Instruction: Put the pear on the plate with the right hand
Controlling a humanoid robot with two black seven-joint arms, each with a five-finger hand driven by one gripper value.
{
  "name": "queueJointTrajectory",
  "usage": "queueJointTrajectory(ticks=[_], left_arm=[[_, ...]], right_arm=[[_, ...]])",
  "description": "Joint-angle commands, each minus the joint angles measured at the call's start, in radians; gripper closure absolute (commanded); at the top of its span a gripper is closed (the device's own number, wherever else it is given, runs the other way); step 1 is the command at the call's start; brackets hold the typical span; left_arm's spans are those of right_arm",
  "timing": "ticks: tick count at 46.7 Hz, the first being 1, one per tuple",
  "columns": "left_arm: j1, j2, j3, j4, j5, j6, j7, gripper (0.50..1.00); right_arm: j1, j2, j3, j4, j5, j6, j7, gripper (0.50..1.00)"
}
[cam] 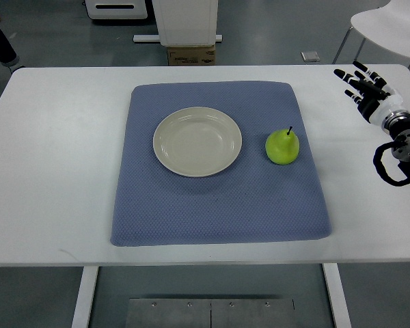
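Top view: one green pear (282, 146) stands upright right of center on a blue mat (219, 205), just beside one empty cream plate (197, 141) at mid-frame. At the upper right edge, the right hand (365, 87) hovers over the white table (55, 171), fingers spread, holding nothing.

A white table (61, 157) carries a blue cloth mat (219, 205) spread flat across its middle. The mat lies directly on the tabletop.

Pear (282, 146) on mat (219, 205) beside plate (197, 141); right hand (365, 87) open, apart.
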Motion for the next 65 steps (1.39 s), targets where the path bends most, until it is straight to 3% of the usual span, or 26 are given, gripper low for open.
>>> queueJointTrajectory(ticks=[1,9,30,39,48,53,65], left_arm=[[0.000,0.000,0.000,0.002,0.000,0.000,0.000,0.500],[0.000,0.000,0.000,0.002,0.000,0.000,0.000,0.500],[0.000,0.000,0.000,0.000,0.000,0.000,0.000,0.500],[0.000,0.000,0.000,0.000,0.000,0.000,0.000,0.500],[0.000,0.000,0.000,0.002,0.000,0.000,0.000,0.500],[0.000,0.000,0.000,0.000,0.000,0.000,0.000,0.500],[0.000,0.000,0.000,0.000,0.000,0.000,0.000,0.500]], right_arm=[[0.000,0.002,0.002,-0.002,0.000,0.000,0.058,0.500],[0.000,0.002,0.004,-0.005,0.000,-0.001,0.139,0.500],[-0.057,0.039,0.007,-0.027,0.003,0.003,0.139,0.500],[-0.065,0.041,-0.002,-0.001,0.002,0.071,0.138,0.500],[-0.074,0.003,-0.059,0.056,-0.023,0.090,0.147,0.500],[-0.074,-0.044,-0.077,0.130,-0.075,0.114,0.187,0.500],[-0.120,-0.217,-0.125,0.446,-0.193,0.107,0.230,0.500]])
